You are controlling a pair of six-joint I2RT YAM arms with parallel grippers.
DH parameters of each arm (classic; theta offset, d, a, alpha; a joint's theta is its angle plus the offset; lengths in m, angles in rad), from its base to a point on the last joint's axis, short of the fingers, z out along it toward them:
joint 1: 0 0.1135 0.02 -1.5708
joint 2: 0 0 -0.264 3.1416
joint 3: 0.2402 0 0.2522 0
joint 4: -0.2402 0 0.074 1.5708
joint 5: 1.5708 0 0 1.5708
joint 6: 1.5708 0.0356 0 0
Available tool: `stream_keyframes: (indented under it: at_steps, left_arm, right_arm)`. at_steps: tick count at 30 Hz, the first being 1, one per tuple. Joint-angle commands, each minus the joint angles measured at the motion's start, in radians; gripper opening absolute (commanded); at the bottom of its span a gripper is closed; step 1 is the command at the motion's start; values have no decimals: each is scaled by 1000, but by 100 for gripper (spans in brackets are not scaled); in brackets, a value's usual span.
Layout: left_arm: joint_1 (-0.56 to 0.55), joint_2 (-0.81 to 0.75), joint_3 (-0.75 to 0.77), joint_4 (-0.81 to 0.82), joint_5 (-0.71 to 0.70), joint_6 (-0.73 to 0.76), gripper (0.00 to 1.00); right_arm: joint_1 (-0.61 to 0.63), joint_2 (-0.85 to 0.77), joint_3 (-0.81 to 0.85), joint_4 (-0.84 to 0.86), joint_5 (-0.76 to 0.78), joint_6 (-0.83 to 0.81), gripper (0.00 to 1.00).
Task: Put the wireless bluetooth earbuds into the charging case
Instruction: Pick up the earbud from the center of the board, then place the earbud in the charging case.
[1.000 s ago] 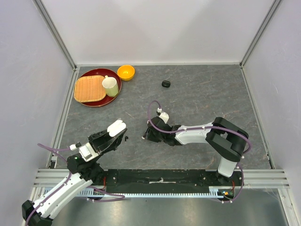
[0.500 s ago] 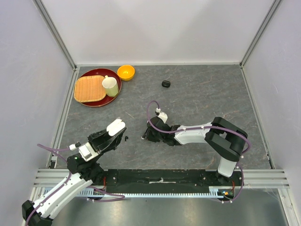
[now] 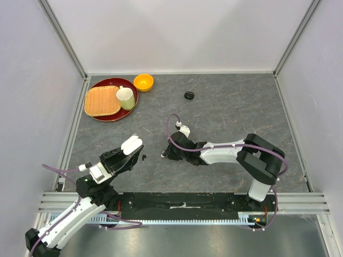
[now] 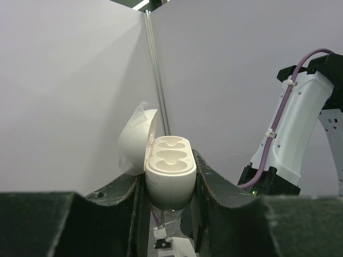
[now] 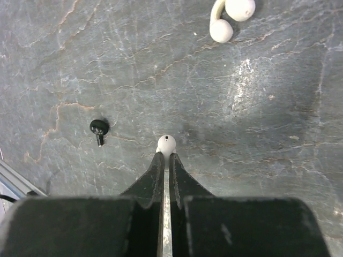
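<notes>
The right tool (image 5: 165, 155) reaches leftward low over the grey desk (image 3: 230, 112). Its fingers (image 5: 156, 171) are pressed together on a white earbud (image 5: 166, 143), pinching it by its lower part so that the round head pokes out past the tips. This earbud sits at the near-middle of the desk, and its underside cannot be seen clearly enough to tell whether it touches the surface.

A black earbud (image 5: 99, 127) lies on the desk just left of it, apart from the tool. A second white earbud (image 5: 229, 19) lies farther back, at the top edge of the right wrist view.

The left tool (image 4: 169, 184) is raised above the near-left part of the desk and clamps a white charging case (image 4: 167, 160) between its fingers. The case stands with its lid swung open, and two hollows show in its top face.

A black case (image 3: 189, 95) lies well apart toward the far middle. At the far left, a red tray (image 3: 110, 116) carries a woven mat (image 3: 102, 100) and a cup (image 3: 126, 98), with an orange bowl (image 3: 143, 82) just beside it.
</notes>
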Motion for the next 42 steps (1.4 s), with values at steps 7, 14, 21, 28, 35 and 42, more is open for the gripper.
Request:
stream_keyframes:
  at_steps: [7, 14, 21, 28, 35, 42]
  left_arm:
    - [-4, -37, -56, -125, -29, 37, 2]
    - [-4, 29, -56, -85, 2, 20, 2]
    - [-4, 99, -56, -50, 44, 3, 2]
    - [-3, 138, -4, -97, 120, 5, 2]
    - [-4, 153, 2, -83, 175, -23, 2]
    - [-3, 156, 4, -82, 191, -30, 2]
  right_arm:
    - [-106, -356, -25, -102, -46, -408, 0]
    - [-287, -597, -27, -298, -161, -619, 0]
    - [-309, -729, 116, -509, -205, -844, 0]
    - [-310, -760, 277, -618, -251, -1027, 0]
    - [-310, -705, 473, -772, -469, -1177, 0]
    - [-309, -616, 613, -904, -630, -1243, 0]
